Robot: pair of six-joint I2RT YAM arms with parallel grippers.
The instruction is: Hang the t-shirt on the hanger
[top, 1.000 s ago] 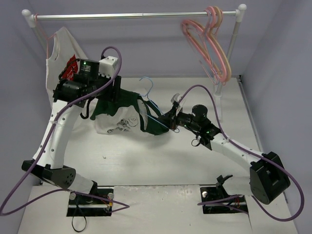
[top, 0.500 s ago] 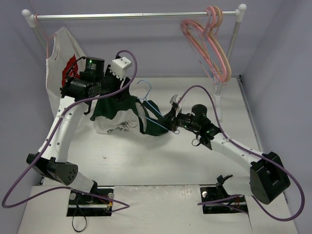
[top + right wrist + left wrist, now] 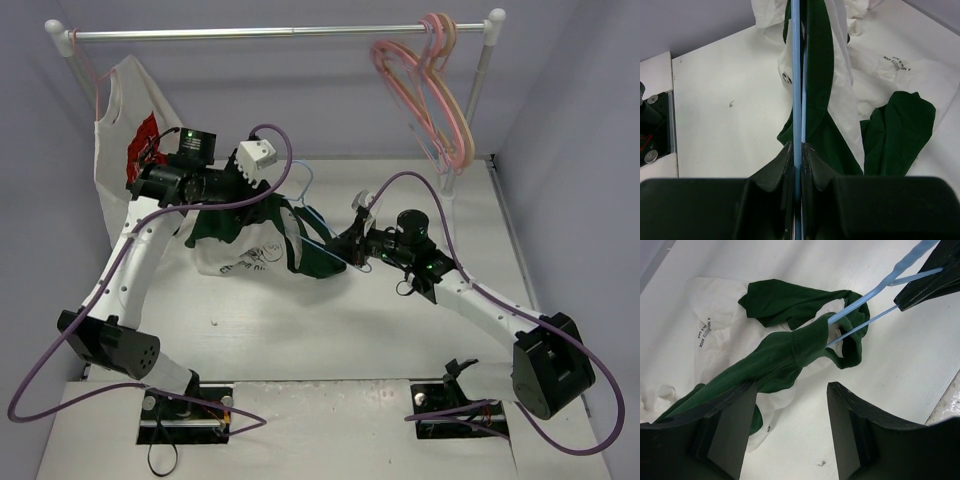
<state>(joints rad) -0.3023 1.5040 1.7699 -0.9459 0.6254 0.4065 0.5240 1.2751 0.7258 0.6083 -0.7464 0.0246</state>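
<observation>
Left tool (image 3: 792, 390) spread wide, right tool (image 3: 796, 147) clamped tight, both arms angled inward toward each other

Clothes rail (image 3: 280, 32), metal, at table's (image 3: 300, 330) far edge: white shirt with red print (image 3: 115, 100), left end; pink hangers (image 3: 438, 38), right end.

Far end of hanger (image 3: 865, 296) unseen inside t-shirt (image 3: 775, 365)

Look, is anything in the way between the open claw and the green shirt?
No, nothing visible. The open left gripper hangs right over the t-shirt, whose green fabric reaches one finger. The hanger pokes into its collar.
</observation>
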